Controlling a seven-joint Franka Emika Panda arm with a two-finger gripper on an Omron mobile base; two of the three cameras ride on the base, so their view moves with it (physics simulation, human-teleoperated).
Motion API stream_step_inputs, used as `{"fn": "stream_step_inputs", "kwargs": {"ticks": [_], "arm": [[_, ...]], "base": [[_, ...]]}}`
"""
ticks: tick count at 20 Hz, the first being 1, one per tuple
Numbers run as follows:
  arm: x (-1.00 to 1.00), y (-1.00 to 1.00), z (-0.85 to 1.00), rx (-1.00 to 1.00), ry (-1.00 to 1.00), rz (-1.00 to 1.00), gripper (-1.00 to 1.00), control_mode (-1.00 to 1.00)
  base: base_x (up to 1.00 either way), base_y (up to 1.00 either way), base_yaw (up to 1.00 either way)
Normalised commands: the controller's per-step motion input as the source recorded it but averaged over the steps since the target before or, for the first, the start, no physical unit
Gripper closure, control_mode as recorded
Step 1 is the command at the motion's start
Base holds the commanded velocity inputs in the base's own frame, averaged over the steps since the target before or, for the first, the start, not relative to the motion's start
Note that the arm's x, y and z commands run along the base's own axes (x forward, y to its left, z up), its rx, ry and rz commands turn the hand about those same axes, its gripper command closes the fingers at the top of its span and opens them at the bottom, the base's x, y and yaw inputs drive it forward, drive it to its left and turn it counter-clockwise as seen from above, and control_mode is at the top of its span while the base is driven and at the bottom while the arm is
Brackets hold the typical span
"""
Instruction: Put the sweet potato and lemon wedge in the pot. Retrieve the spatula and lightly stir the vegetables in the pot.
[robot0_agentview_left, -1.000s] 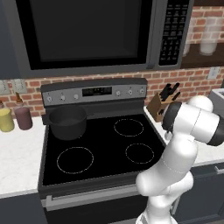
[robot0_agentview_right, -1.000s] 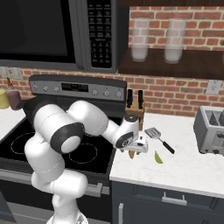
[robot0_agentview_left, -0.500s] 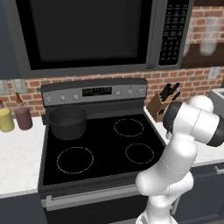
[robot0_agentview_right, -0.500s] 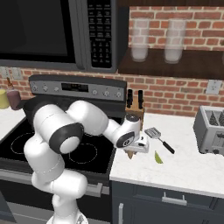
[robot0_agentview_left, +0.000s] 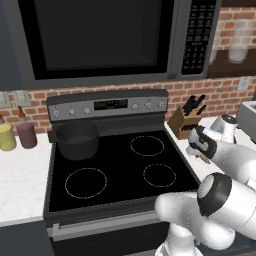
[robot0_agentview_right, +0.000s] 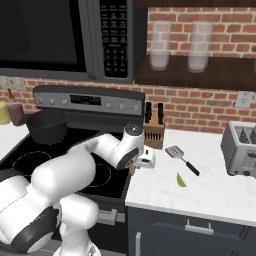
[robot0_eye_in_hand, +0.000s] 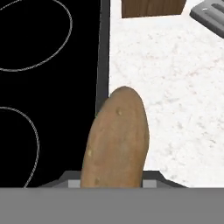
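The pot (robot0_agentview_left: 76, 140) is sitting on the back left burner of the stove (robot0_agentview_left: 120, 172). Two jars (robot0_agentview_left: 17, 136) are standing on the counter (robot0_agentview_right: 210, 175) left of the stove. Right of the stove, the knife block (robot0_agentview_right: 154, 131) is standing against the wall, the spatula (robot0_agentview_right: 182, 157) is lying before it to the right, the lemon wedge (robot0_agentview_right: 180, 180) nearer the front edge, and the toaster (robot0_agentview_right: 241, 149) is standing farthest right. The sweet potato (robot0_eye_in_hand: 116, 140) is hanging between the jaws over the stove's right edge.

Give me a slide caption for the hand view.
Gripper holding the sweet potato above the counter beside the stove edge.
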Motion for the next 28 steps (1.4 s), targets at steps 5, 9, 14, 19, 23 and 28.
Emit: {"fn": "stream_step_inputs", "kwargs": {"ticks": [5, 9, 14, 19, 23, 28], "arm": [[-0.45, 1.00, 0.84, 0.00, -0.06, 0.05, 1.00, -1.00], [-0.22, 1.00, 0.67, 0.00, 0.00, 0.07, 1.00, -1.00], [-0.03, 1.00, 0.75, 0.02, -0.09, 0.08, 1.00, -1.00], [0.01, 1.00, 0.84, 0.05, -0.15, 0.08, 1.00, -1.00], [0.18, 1.00, 0.77, 0.04, -0.09, 0.07, 1.00, -1.00], [0.28, 0.99, 0.55, 0.01, -0.04, 0.04, 1.00, -1.00]], "base": [[0.00, 0.00, 0.00], [0.00, 0.00, 0.00], [0.00, 0.00, 0.00], [0.00, 0.00, 0.00], [0.00, 0.00, 0.00], [0.00, 0.00, 0.00]]}}
